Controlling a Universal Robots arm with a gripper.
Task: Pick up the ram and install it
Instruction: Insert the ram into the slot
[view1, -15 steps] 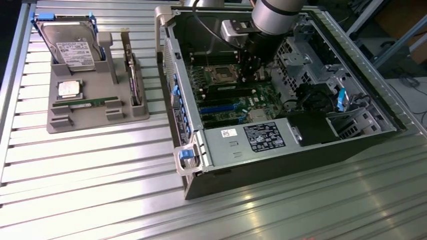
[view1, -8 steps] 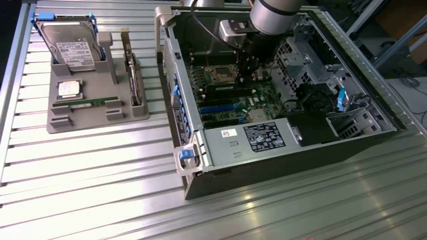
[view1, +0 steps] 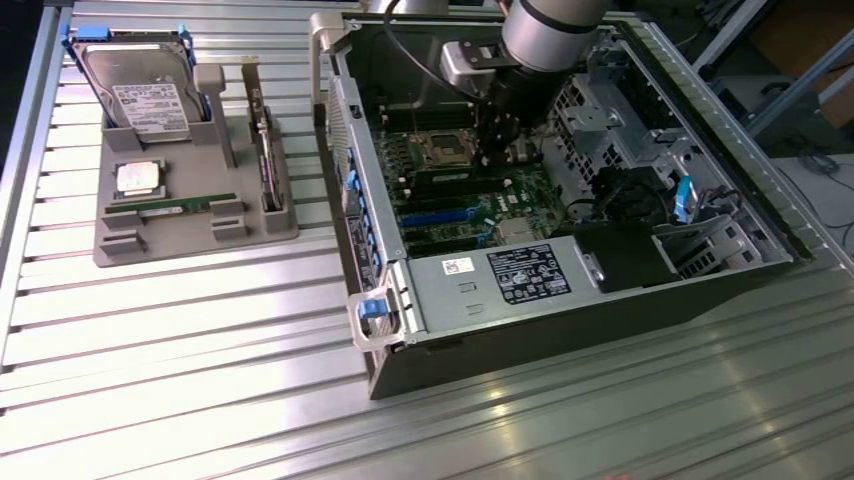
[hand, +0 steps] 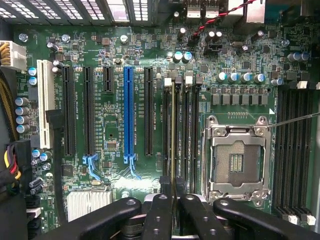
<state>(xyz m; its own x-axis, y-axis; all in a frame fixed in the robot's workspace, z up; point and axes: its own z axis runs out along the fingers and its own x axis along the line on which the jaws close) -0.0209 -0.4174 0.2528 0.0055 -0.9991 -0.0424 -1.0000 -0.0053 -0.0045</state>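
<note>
Starting at the exterior view's left, a grey tray carries a hard drive, a square processor and, nearer the camera, a green stick lying flat. To its right the case lies open with the motherboard exposed. The arm reaches down into it, and the gripper hangs just beside the socket. A labelled power supply sits at the case's near end. In the wrist view the fingers are pinched almost together on the ram. It is seen edge-on as a thin line running along one of the dark slots, between the blue slot and the socket. Whether its edge touches the slot cannot be told.
</note>
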